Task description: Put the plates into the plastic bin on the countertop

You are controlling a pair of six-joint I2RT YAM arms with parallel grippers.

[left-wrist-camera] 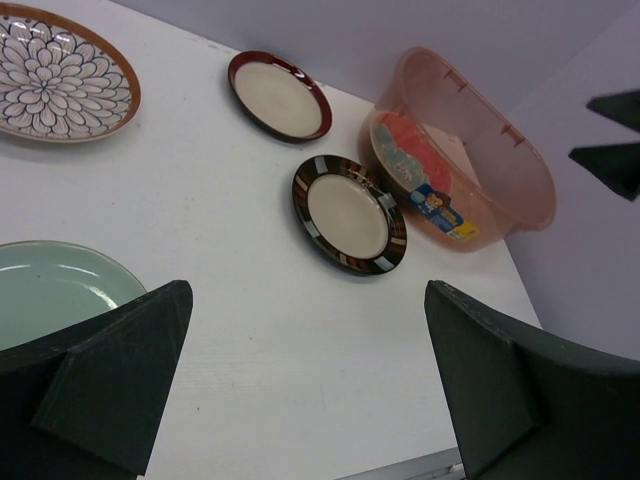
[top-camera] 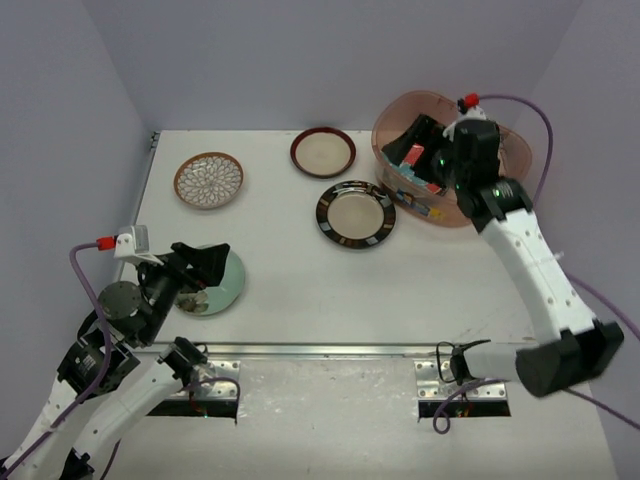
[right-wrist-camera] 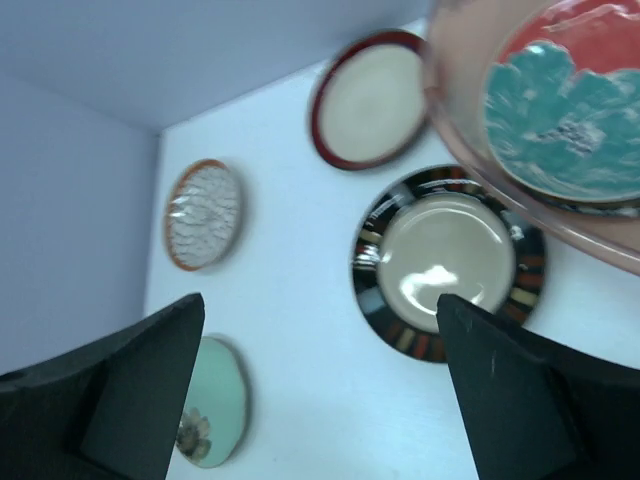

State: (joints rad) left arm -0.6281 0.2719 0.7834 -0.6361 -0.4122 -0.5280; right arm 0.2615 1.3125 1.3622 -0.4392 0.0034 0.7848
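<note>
The plastic bin (top-camera: 470, 212) stands at the far right of the countertop (top-camera: 300, 270) and holds the red-blue flower plate (top-camera: 410, 157). My right gripper (top-camera: 422, 145) hangs open and empty above the bin. Its wrist view shows the flower plate (right-wrist-camera: 570, 115) inside the bin (right-wrist-camera: 455, 120). On the countertop lie the black-striped plate (top-camera: 356, 214), the dark-red rimmed plate (top-camera: 323, 151), the brown-white floral plate (top-camera: 209, 180) and the mint green plate (top-camera: 222, 282). My left gripper (top-camera: 205, 265) is open and empty high over the mint plate. The other plates are in view.
Purple walls close the countertop at the back and on both sides. A metal strip (top-camera: 340, 350) runs along the near edge. The right arm's purple cable (top-camera: 530, 110) loops beside the bin.
</note>
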